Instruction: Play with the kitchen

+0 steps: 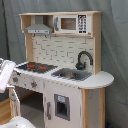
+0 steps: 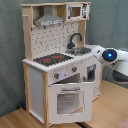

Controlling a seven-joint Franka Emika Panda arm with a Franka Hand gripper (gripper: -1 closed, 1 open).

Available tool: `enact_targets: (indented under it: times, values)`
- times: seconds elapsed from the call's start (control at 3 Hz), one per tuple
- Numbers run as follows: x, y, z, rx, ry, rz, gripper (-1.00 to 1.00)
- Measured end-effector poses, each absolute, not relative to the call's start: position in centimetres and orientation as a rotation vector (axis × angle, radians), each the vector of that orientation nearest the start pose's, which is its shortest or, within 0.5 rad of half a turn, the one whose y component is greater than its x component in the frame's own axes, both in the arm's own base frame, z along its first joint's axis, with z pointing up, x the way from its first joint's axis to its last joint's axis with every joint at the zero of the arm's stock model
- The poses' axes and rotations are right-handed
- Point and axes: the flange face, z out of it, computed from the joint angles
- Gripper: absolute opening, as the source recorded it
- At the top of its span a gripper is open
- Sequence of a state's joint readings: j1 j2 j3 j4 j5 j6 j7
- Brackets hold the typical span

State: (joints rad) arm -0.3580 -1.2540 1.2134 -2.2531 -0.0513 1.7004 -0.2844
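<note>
In the first exterior view, part of the white arm is showing at the first exterior view's left edge, just beside the stovetop end of the kitchen. The kitchen is standing upright on a wooden floor in front of a grey curtain, filling most of the picture. Going rightward across its counter, the black stovetop with red rings is sitting first, then the steel sink, then the black faucet curving over the sink's far corner. Above, the grey hood is hanging under the top shelf, with a small microwave to its right.

In the second exterior view, the kitchen is standing left of centre on the floor, with its windowed oven door hanging slightly ajar at the front. The stovetop is lying nearest the second exterior view's left, the sink and faucet further right, and the pegboard back rising behind them. At the second exterior view's right, the arm's rounded white joint with a blue ring is sitting just beside the counter's rounded end. Whether the tool is spread or pressed together cannot be told from either view.
</note>
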Motion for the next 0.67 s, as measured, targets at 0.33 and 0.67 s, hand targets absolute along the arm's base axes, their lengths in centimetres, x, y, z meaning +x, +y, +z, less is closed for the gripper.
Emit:
enact_targets:
  times: [0.33,0.67]
  values:
    - [19.9,37.1,48.4,1.851,0.853,0.228,1.00]
    - [20.5,36.5,47.3,1.872,0.975,0.146,1.00]
